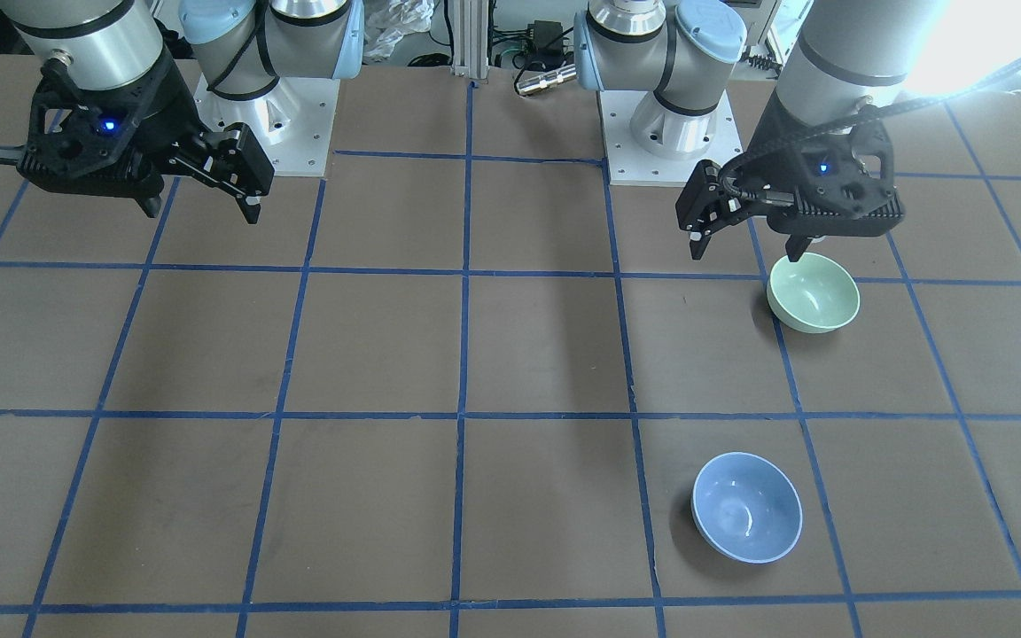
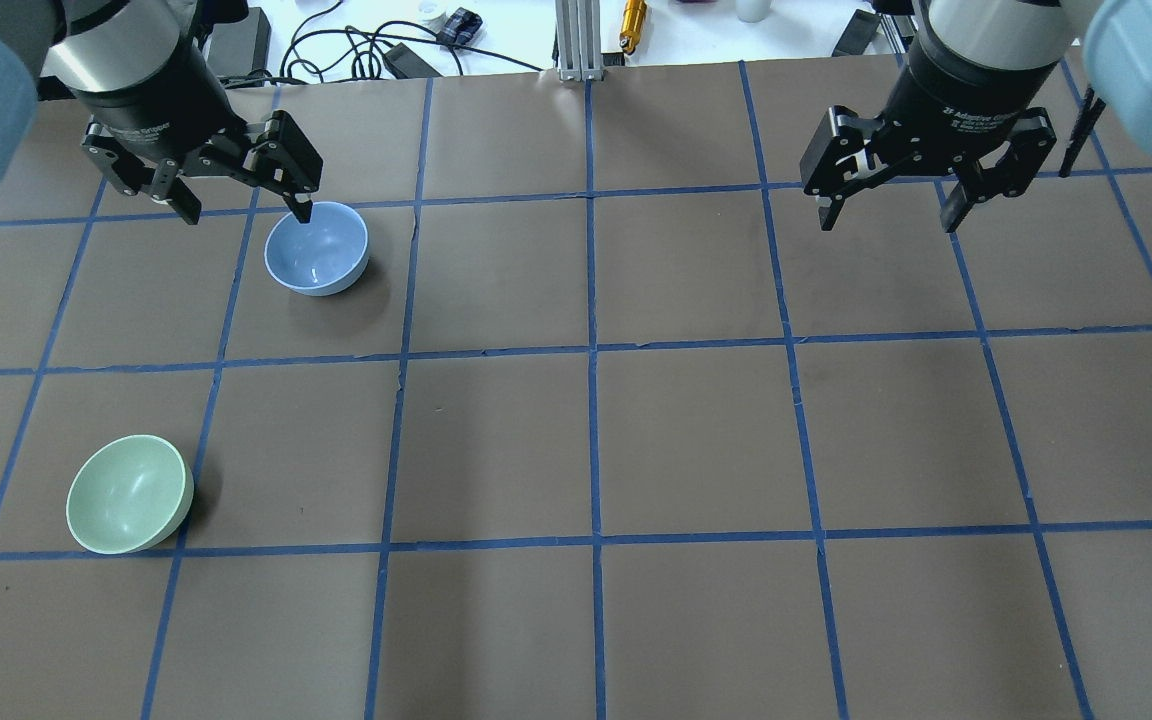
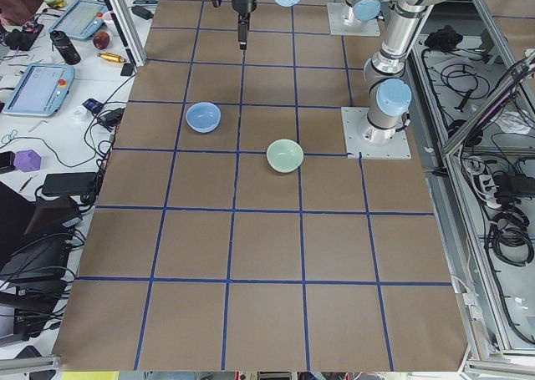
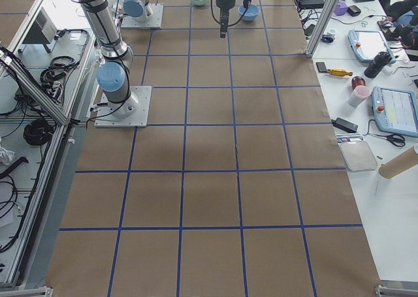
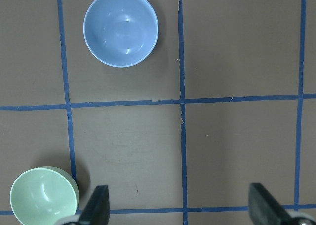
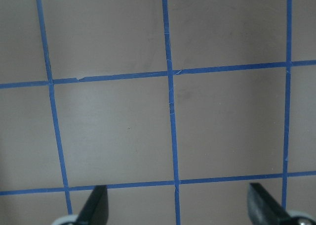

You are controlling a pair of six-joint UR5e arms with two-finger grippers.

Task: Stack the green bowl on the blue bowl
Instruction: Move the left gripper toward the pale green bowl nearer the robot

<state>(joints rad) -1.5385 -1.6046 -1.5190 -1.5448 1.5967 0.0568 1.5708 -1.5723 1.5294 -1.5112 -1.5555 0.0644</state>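
The green bowl (image 2: 128, 493) stands upright on the table near my left side; it also shows in the front view (image 1: 814, 292) and low left in the left wrist view (image 5: 43, 195). The blue bowl (image 2: 317, 248) stands upright about one grid square farther out, apart from it, in the front view (image 1: 747, 507) and the left wrist view (image 5: 121, 28). My left gripper (image 2: 241, 205) is open and empty, held well above the table to one side of both bowls (image 1: 746, 254). My right gripper (image 2: 888, 222) is open and empty, high over bare table on the other side (image 1: 203, 214).
The brown table (image 2: 696, 430) carries a grid of blue tape lines. Both arm bases (image 1: 666, 133) stand at the robot's edge. Cables, tablets and small tools (image 3: 50, 88) lie beyond the far edge.
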